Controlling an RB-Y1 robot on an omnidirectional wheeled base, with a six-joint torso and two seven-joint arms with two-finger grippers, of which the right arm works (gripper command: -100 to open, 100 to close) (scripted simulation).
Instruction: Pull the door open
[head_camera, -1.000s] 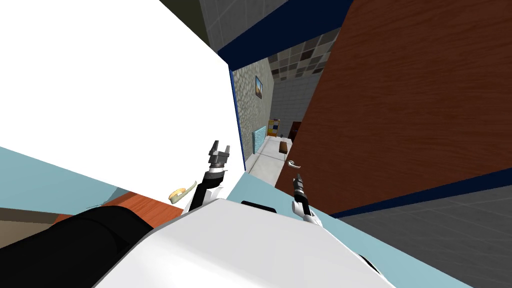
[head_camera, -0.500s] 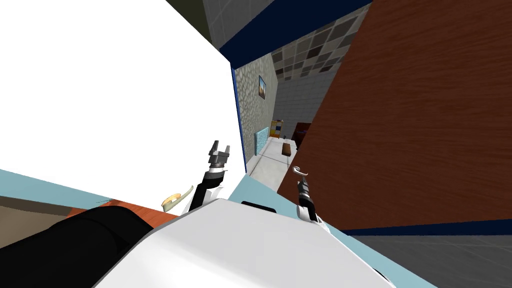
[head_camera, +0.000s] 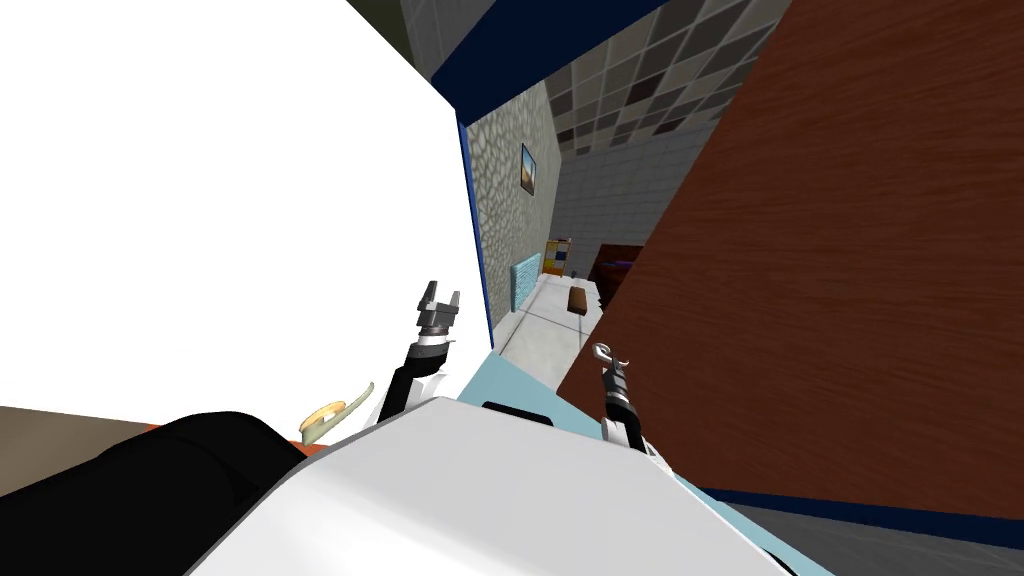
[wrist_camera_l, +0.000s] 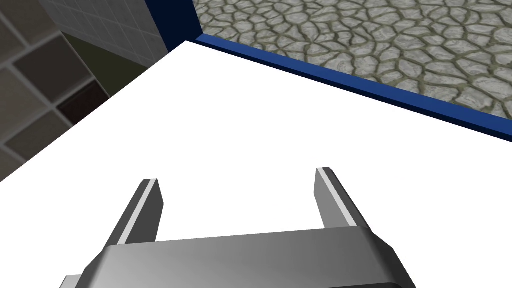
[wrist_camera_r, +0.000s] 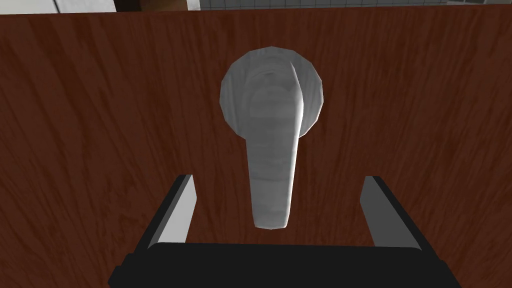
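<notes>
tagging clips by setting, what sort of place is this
Probably a doorway inside a house: a brown wood-grain door with a grey lever handle stands ajar, and past it lies a room with a stone-patterned wall and a framed picture.

The reddish-brown wooden door stands on the right and the flat white door on the left. The grey metal lever handle lies between the right pincer fingers, touching neither. The left pincer faces the white door.
</notes>
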